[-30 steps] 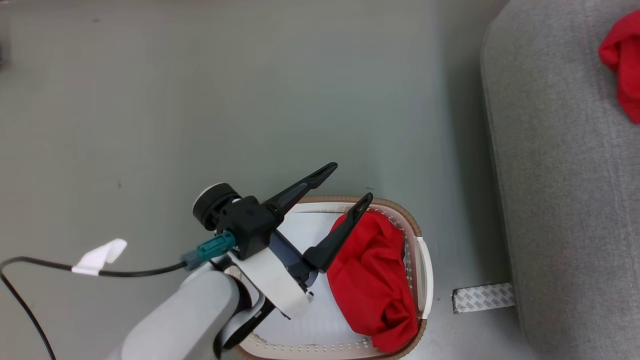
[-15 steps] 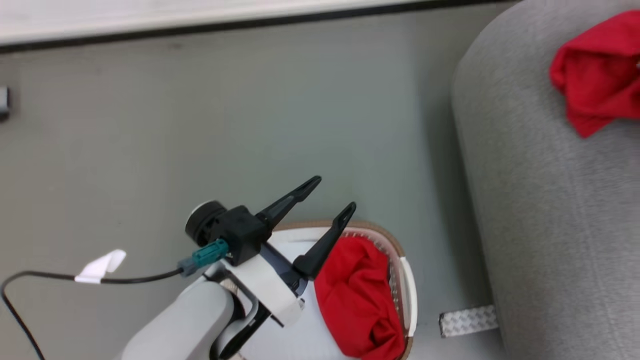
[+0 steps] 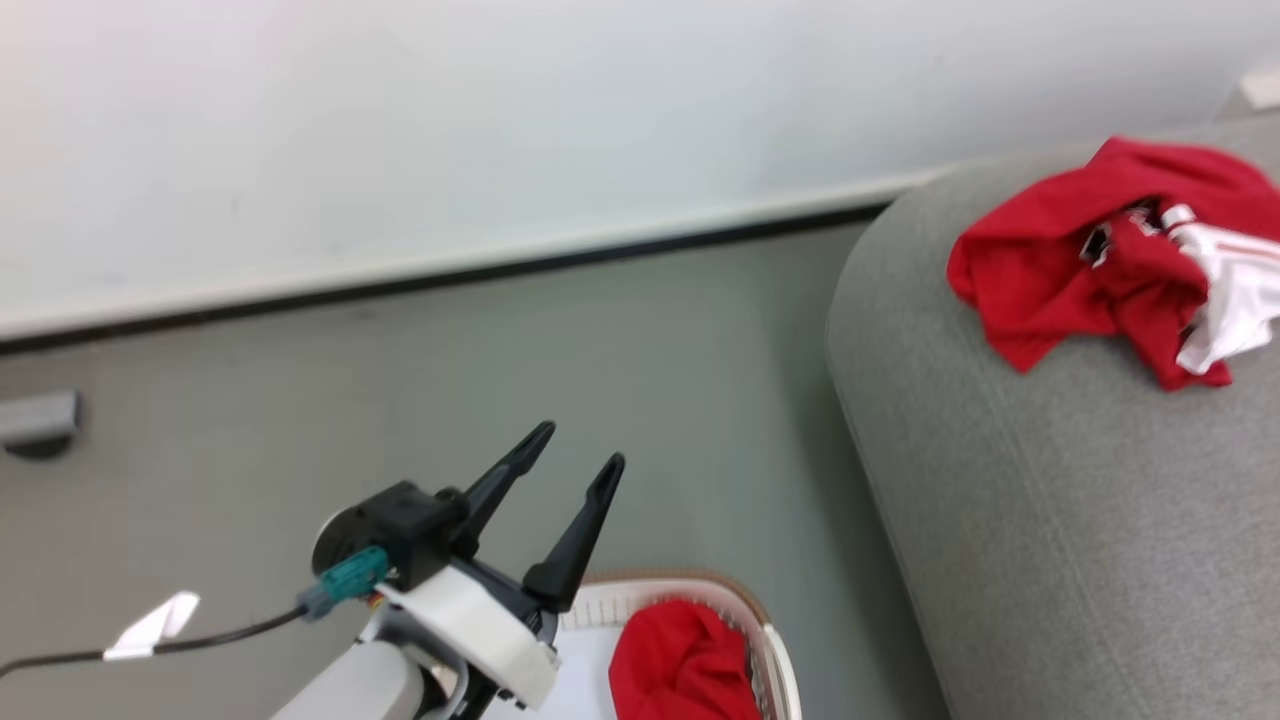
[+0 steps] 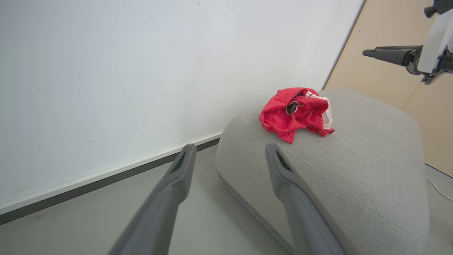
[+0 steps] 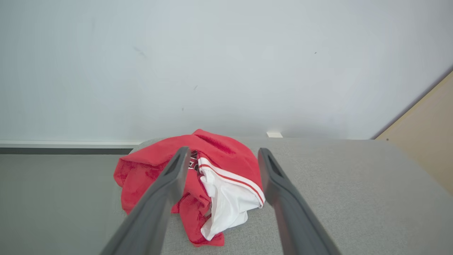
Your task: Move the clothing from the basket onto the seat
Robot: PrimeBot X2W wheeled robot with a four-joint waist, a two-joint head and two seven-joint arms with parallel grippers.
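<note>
Clothing [image 3: 1060, 260] on seat [image 3: 1000, 520], white end rightward

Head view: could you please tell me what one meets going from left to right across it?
White tape tag on the cable → left gripper → basket → seat → red-and-white garment on it.

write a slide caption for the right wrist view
Open right gripper facing a crumpled red-and-white garment that lies on the grey seat, with a white wall behind.

L gripper [image 3: 578, 447]: fingers spread wide, empty, angled up-right off pale forearm. R gripper [image 5: 223, 151]: fingers also spread, empty.
</note>
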